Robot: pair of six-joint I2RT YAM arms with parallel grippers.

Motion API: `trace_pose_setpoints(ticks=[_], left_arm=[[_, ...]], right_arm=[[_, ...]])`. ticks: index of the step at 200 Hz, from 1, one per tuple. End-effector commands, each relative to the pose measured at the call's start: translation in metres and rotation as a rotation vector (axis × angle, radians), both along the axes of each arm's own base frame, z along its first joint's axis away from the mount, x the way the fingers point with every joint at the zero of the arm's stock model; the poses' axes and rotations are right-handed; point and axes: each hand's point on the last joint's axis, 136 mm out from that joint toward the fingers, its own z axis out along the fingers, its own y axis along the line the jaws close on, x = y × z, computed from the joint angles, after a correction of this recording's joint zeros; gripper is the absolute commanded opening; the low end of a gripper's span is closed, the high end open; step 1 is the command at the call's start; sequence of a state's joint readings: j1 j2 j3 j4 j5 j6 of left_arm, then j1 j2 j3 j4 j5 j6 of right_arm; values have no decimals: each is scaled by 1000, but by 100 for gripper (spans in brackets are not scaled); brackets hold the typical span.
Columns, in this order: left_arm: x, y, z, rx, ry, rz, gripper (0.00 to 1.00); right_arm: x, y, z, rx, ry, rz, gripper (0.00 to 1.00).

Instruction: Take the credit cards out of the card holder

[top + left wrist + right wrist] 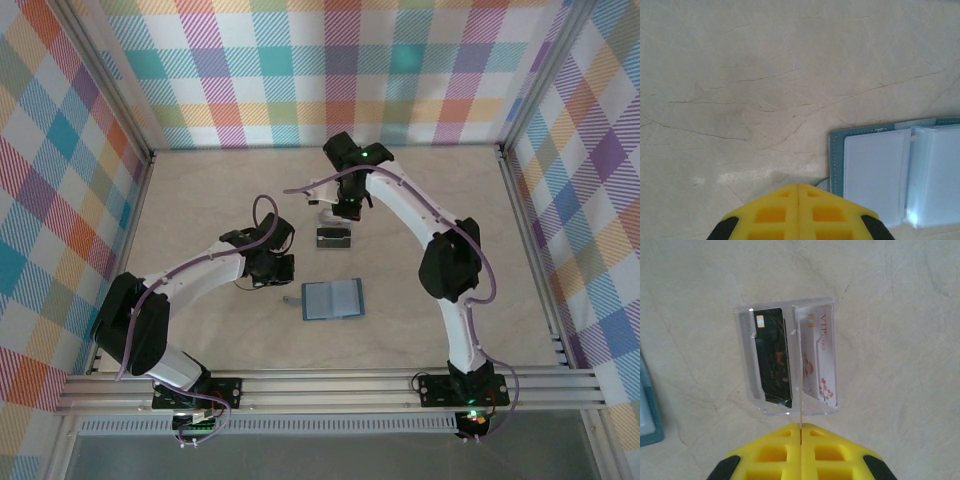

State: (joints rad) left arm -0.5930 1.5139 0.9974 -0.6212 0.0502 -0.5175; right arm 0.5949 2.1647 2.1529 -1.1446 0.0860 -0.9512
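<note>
Noting both tools clenched: left gripper (799,189) hovers empty beside the card holder (333,298), laid open so its slots face up; right gripper (801,429) meets the clear sleeve (744,355) beyond it, housing the credit cards (772,357), perhaps nipping its leaf, cannot tell.

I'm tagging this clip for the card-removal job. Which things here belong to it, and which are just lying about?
Belong to the job:
- card holder, teal, lying open
- dark card
- white VIP card
- clear plastic sleeve around both cards

Just lying about:
- table, marbled
- checked walls
</note>
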Motion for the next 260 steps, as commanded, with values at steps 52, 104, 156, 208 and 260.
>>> trace_pose_setpoints(ticks=[52,104,156,208,260], left_arm=[[1,4,-8,33,37,22,1],[4,3,-12,49,53,12,1],[6,2,-18,54,72,6,1],[5,3,-20,55,75,10,1],[3,7,-19,60,74,15,1]], right_arm=[[21,0,-21,-85,-13,66,0],[29,1,-36,-112,-13,85,0],[21,4,-52,-114,43,95,0],[30,12,-51,-96,1,96,13],[56,20,-36,-57,-119,47,26]])
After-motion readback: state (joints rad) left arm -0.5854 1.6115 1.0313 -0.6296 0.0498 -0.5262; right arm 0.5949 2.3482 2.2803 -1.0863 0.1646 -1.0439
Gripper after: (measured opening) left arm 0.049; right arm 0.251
